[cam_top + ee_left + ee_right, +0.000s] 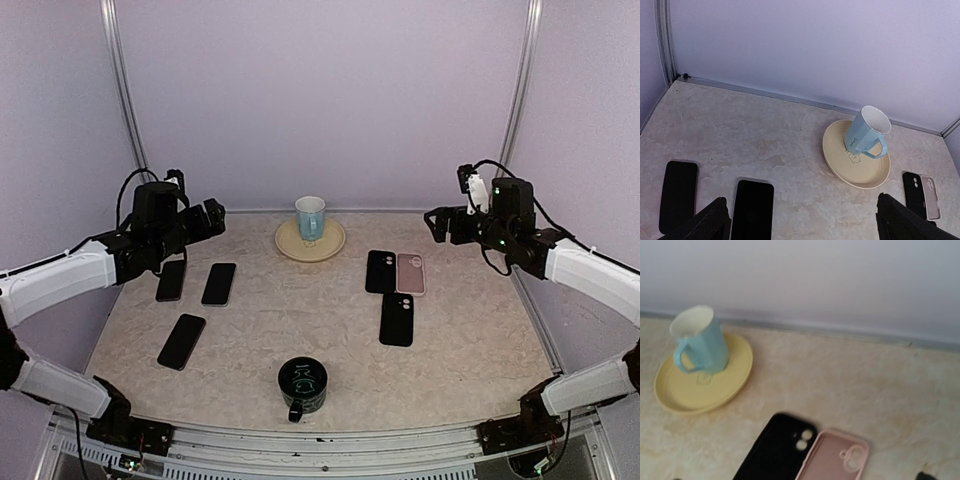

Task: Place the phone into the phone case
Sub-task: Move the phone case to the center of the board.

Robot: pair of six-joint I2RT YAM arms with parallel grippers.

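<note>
Three black phones lie at the left: two side by side (171,281) (219,284) and one nearer (182,341). At the right lie a black case (380,271), a pink case (410,274) touching it, and another black case (397,319). My left gripper (215,215) hovers open and empty above the two far phones. Its fingers (710,222) stand wide apart over a phone (752,210). My right gripper (437,224) hovers open and empty behind the cases. The right wrist view shows the black case (777,450), the pink case (837,457) and one fingertip (926,476).
A light blue mug (310,216) stands on a yellow plate (332,246) at the back middle. A dark green mug (302,385) stands near the front edge. Purple walls close the back and both sides.
</note>
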